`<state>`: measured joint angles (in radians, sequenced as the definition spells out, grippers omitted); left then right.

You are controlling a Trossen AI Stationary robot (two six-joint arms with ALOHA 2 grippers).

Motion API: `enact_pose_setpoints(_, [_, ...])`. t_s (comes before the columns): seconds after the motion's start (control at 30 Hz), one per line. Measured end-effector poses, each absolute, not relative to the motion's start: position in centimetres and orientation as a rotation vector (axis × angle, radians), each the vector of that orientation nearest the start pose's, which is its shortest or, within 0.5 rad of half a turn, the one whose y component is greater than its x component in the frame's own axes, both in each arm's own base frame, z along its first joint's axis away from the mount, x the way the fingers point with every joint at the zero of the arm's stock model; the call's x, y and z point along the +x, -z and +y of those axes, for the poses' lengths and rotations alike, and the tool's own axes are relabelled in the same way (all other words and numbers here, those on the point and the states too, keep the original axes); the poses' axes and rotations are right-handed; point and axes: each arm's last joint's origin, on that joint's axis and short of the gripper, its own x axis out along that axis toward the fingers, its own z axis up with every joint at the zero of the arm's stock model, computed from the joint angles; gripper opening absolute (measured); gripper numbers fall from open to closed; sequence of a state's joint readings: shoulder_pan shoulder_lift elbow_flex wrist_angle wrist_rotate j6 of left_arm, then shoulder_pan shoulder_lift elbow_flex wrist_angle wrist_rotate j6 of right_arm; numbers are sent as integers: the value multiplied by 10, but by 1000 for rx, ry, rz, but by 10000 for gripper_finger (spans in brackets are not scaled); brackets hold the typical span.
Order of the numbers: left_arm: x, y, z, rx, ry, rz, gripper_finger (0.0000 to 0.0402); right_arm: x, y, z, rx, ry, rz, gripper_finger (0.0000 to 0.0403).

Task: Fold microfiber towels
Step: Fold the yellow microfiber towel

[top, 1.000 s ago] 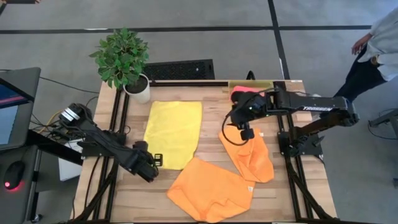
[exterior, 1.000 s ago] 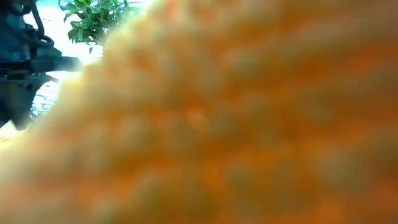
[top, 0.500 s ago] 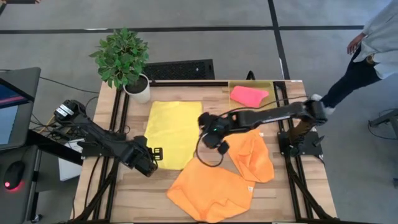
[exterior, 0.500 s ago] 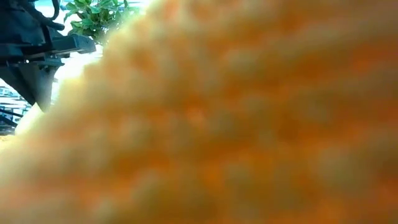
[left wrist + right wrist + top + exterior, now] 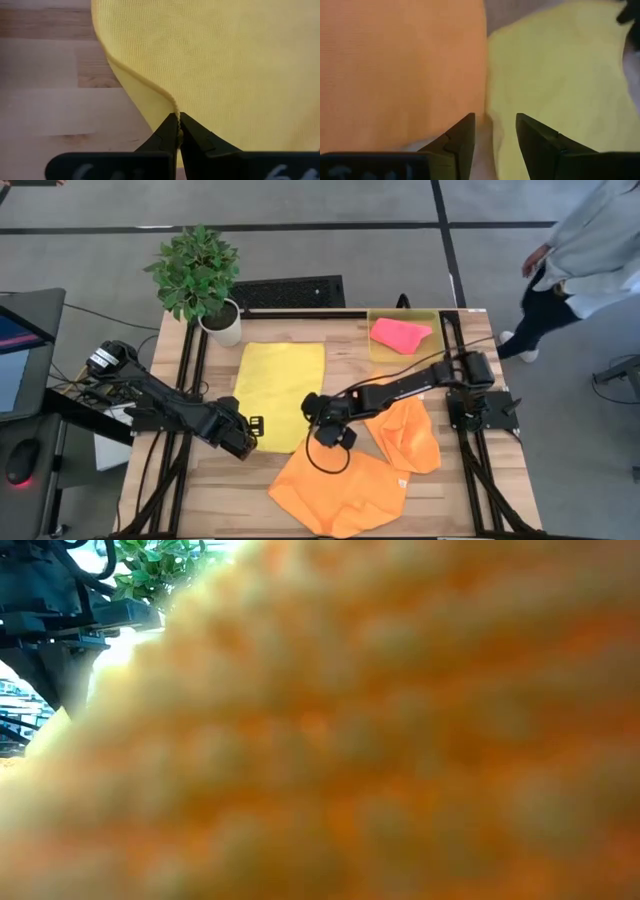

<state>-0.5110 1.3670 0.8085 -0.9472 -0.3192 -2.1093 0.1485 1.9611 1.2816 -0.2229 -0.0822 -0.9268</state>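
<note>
Now left pincer (image 5: pixel 177 131) pinches yellow towel (image 5: pixel 225 65) edge; right pincer (image 5: pixel 495 132) parted.

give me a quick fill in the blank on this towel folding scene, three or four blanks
1. The left gripper is pinching the edge of the ____ towel.
2. The pink towel lies inside the translucent yellow ____.
3. The right gripper has its fingers ____, over the gap between the yellow towel and an orange towel.
4. The potted ____ stands at the table's far left corner.

Missing words: yellow; bin; open; plant
</note>
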Motion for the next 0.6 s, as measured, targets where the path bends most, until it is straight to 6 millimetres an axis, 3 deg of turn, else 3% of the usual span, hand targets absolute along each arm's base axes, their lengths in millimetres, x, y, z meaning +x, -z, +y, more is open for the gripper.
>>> enact_pose_setpoints(0.33, [192, -188, -97, -1156, -1151, 862, 0, 413, -132, 66, -948, -600, 778, 164])
enact_pose_setpoints(0.6, [191, -188, -98, -1164, -1150, 885, 0, 410, -157, 65, -967, -574, 718, 162])
